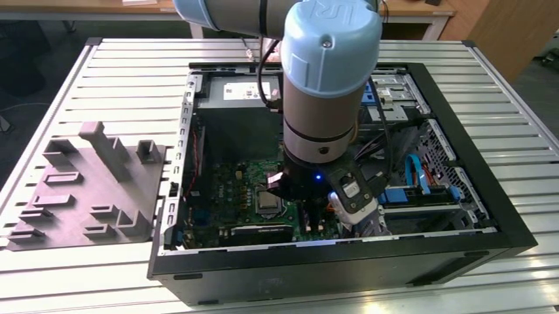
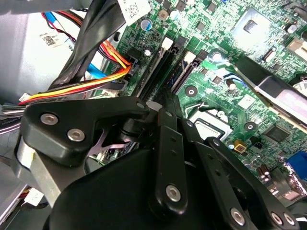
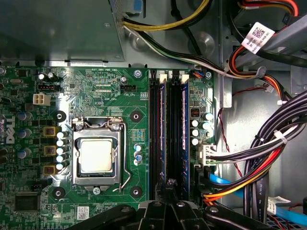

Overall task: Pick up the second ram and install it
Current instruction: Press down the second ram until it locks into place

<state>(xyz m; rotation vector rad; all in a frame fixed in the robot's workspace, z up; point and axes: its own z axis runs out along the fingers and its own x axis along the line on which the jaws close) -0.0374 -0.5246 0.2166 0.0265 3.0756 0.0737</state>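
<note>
Exterior view: an open computer case (image 1: 436,252) lies on a slatted bench (image 1: 131,72); the arm (image 1: 323,85) reaches down into it over the green motherboard (image 1: 227,190). A grey moulded tray (image 1: 88,190) sits on the bench at the exterior view's left, beside the case.
First wrist view: two memory sticks stand on edge in the black slots (image 3: 154,139) beside the processor socket (image 3: 96,155). The second ram (image 3: 184,134), the stick farther from the socket, has its long axis along the slots, pointing from the pincer (image 3: 171,203) toward the power cables (image 3: 192,52).
Second wrist view: the pincer (image 2: 165,112) sits over the slots (image 2: 163,67); bundled cables (image 2: 91,81) run beside them.
Pincer state: closed and empty.
</note>
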